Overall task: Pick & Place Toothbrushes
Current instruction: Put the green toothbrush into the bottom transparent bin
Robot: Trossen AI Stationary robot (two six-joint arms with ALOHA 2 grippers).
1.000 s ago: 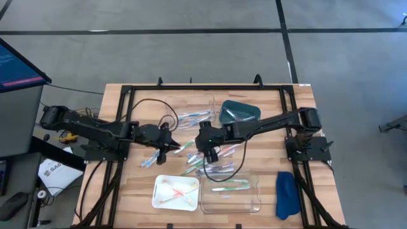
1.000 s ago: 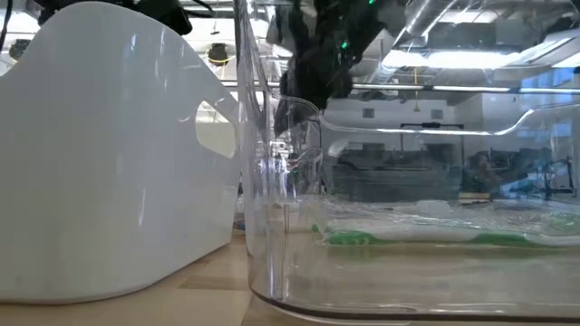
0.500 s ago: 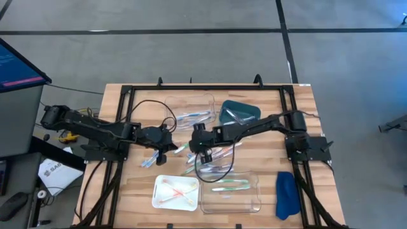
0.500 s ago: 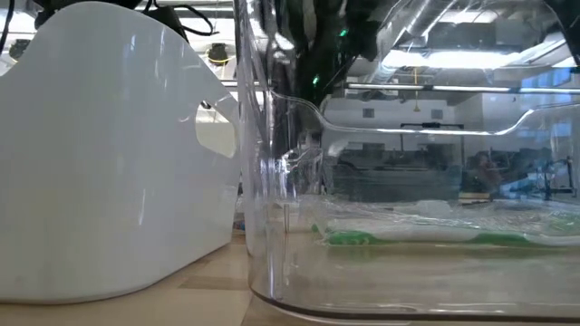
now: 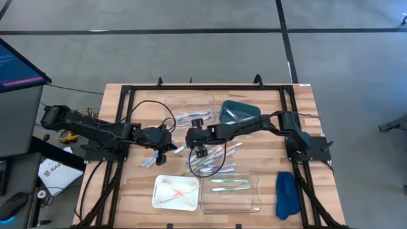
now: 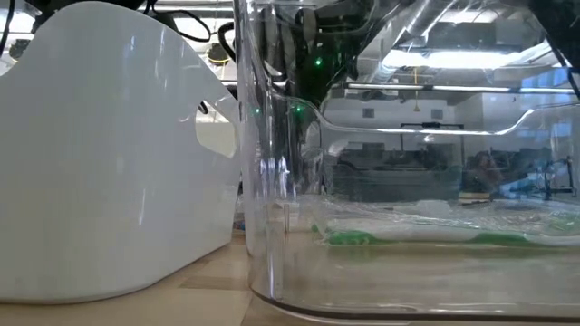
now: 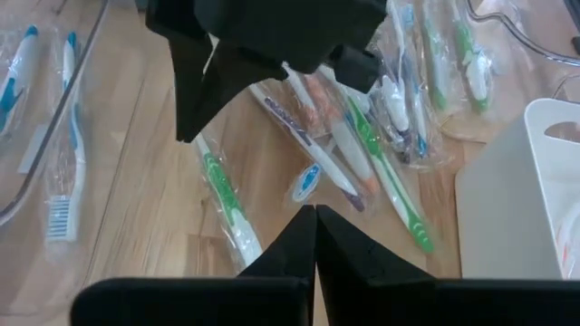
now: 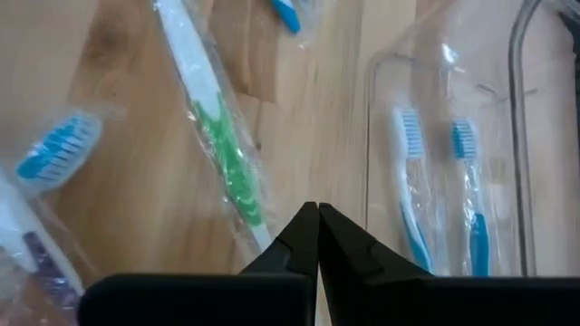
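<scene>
We find the right gripper (image 5: 198,151) at frame centre over the loose toothbrushes (image 5: 213,159), fingertips pressed together, empty; the left gripper (image 5: 173,147) just left, likewise clenched. We judge: part the fingers first, straddle the green-and-white brush (image 8: 220,136) crosswise, avoid neighbouring wrappers.

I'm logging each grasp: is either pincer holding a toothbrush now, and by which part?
Neither. Both the left pincer and right pincer are shut with nothing between their fingertips.
</scene>
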